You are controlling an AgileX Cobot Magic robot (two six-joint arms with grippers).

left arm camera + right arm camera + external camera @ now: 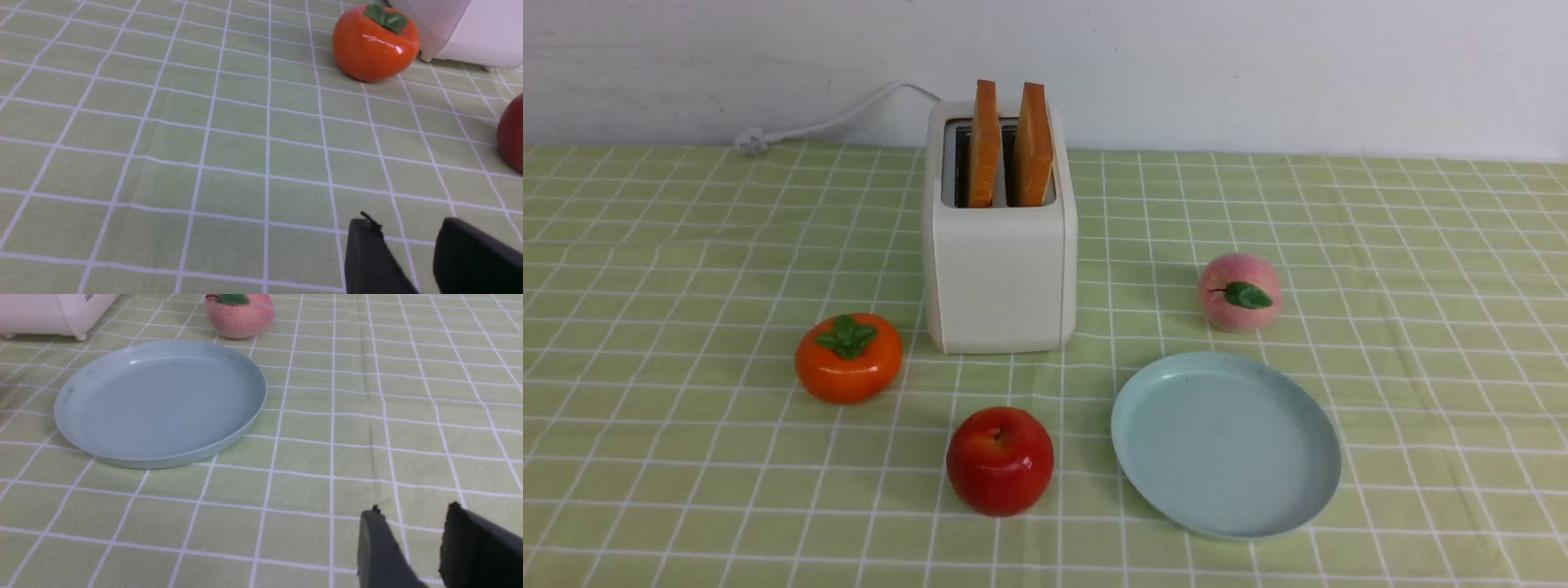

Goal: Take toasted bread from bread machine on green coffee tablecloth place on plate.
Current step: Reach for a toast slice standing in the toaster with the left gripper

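Note:
Two slices of toasted bread (986, 143) (1034, 144) stand upright in the slots of the cream-white bread machine (1001, 269) at the middle back of the green coffee tablecloth (670, 245). The pale blue-green plate (1225, 445) lies bare, right of and nearer than the machine, and shows too in the right wrist view (159, 404). Neither arm appears in the front view. My left gripper (406, 228) hovers over bare cloth, open, with nothing between its fingers. My right gripper (410, 514) is also open over bare cloth, apart from the plate.
An orange persimmon (848, 358) (375, 43) sits left of the machine. A red apple (1000, 461) lies in front of it, and a pink peach (1240, 291) (239, 314) behind the plate. The white power cord (825, 122) trails back left to the wall.

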